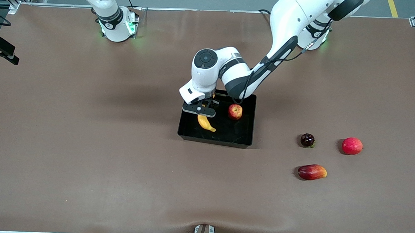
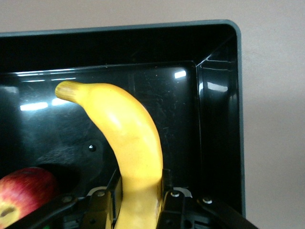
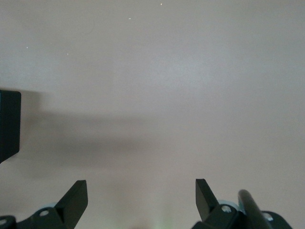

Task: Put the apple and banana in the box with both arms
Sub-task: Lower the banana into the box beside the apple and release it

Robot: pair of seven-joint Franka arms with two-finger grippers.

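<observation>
We see left gripper [image 1: 202,111] above box [image 1: 243,136], jaws pinching banana [image 2: 131,138]; apple [image 1: 235,112] beside it in box. Right gripper [image 3: 143,200] waits over bare brown table [image 1: 85,142], jaws spread.

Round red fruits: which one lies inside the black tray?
The small yellow-streaked red apple lies in the black plastic tray; the plainer red-pink fruit sits on the table.

Brown table [image 1: 85,142] carries box [image 1: 243,139], three fruits.
</observation>
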